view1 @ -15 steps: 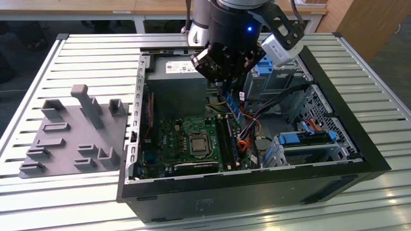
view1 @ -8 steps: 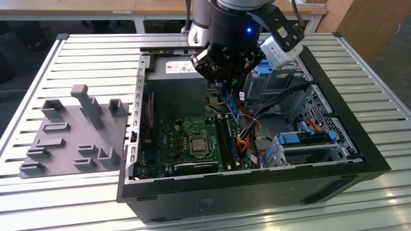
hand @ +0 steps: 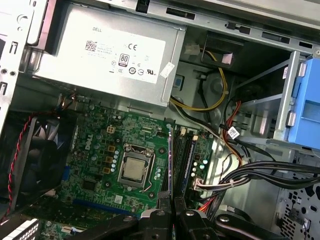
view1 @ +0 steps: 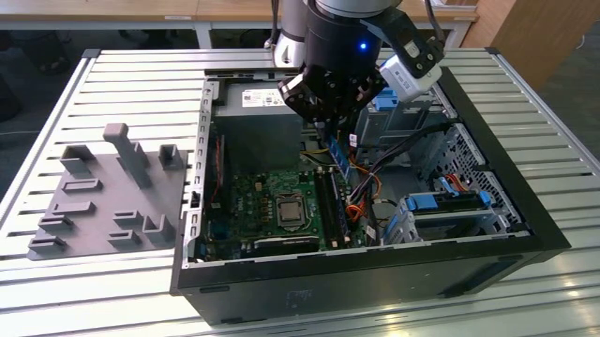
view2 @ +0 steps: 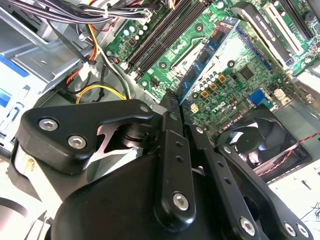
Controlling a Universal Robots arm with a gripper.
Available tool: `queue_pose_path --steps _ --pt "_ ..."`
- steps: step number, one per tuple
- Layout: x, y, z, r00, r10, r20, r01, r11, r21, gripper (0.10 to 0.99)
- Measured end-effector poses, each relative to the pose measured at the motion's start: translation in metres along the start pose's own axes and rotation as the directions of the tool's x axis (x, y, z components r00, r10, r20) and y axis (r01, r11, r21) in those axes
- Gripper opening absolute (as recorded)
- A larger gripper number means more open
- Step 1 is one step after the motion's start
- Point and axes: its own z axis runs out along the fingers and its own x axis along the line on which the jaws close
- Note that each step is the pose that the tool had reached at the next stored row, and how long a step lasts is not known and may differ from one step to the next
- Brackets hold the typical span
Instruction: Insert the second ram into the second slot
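Above memory slots [view1: 330, 203], holding blue memory stick [view1: 339, 160] clenched in gripper [view1: 325, 130]. Prob. best to keep it parallel w/ slots, push down evenly, no twist.

The second ram [view2: 206, 57], a thin, long blue circuit-board stick, is shown gripped at one end, raised and tilted. It is not yet seated in the black memory slots [view2: 162, 35] close by.

The open computer case [view1: 375, 281] is seen whole from high above and some way off in the exterior view, while its motherboard [view2: 235, 75] [hand: 100, 145] is looked down on from close by, past the gripper [view2: 173, 102] [hand: 172, 205], from differing sides in both wrist views.
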Motion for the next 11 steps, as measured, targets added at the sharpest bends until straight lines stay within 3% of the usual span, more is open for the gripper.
queue_pose_path --steps 5,11 --pt "0.0001 -0.0005 0.0015 1.0 0.01 0.0004 -0.01 1.0 0.0 0.137" --pt "0.0001 -0.0007 0.0037 0.9981 0.062 0.0023 -0.062 0.9981 0.001 0.137"
